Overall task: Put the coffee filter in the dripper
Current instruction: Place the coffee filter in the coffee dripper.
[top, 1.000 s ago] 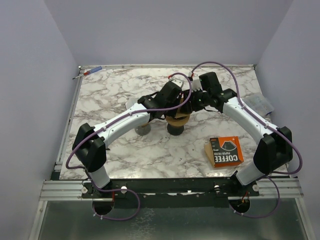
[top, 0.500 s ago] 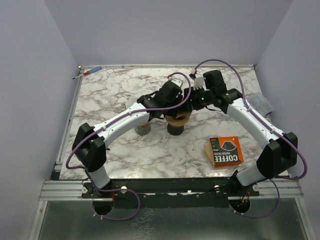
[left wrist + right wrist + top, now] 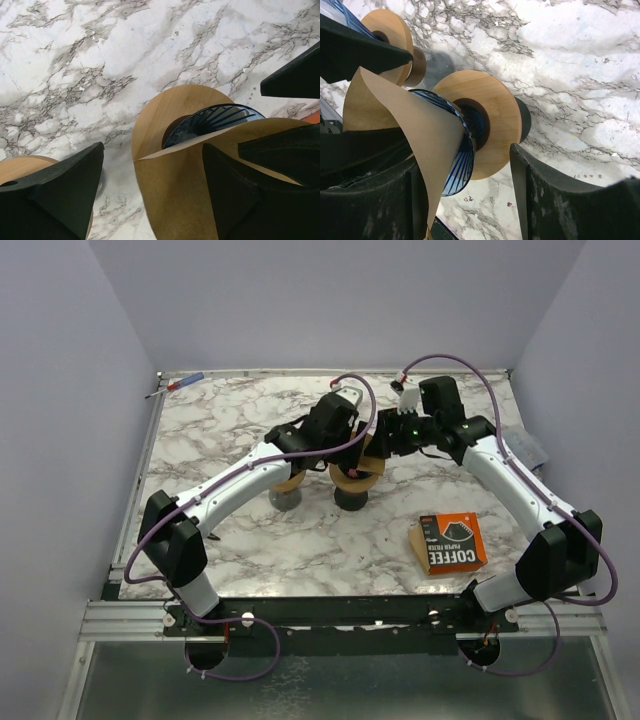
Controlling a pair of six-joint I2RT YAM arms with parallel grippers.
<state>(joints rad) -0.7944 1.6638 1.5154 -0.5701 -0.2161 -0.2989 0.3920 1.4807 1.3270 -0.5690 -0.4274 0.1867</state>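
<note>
Versus a second ago in the top view: the left tool's jaws have opened wider; the right arm's elbow has swung further out to the right; both tools were crowded tight over the dripper then, and still are; box and jar have not moved.

The coffee filter [image 3: 185, 195], brown paper, sits at the mouth of the dripper [image 3: 220, 117], mid-desk; its lower part is tucked against the blue ribbed cone and the rest stands up above the rim; it is not spread out against the ribs; whether its tip is down inside I cannot tell. In the left wrist view its straight top edge runs across the mouth, low on the left and rising to the right, and covers the near half; in the right wrist view its long axis is tilted, leaning over the rim.

Left tool [image 3: 152, 150]: jaws wide apart, filter between them, one finger clear of the paper, nothing clamped.
Right tool [image 3: 465, 160]: jaws also spread wide; the paper lies along one finger, the other is well apart from it; no grip.

The dripper's wooden collar [image 3: 160, 112] rests on a black base; a glass jar [image 3: 287, 492] with a wooden top stands just beside it; an orange box [image 3: 450, 542] lies nearer the right arm on the marble desk [image 3: 220, 430].
</note>
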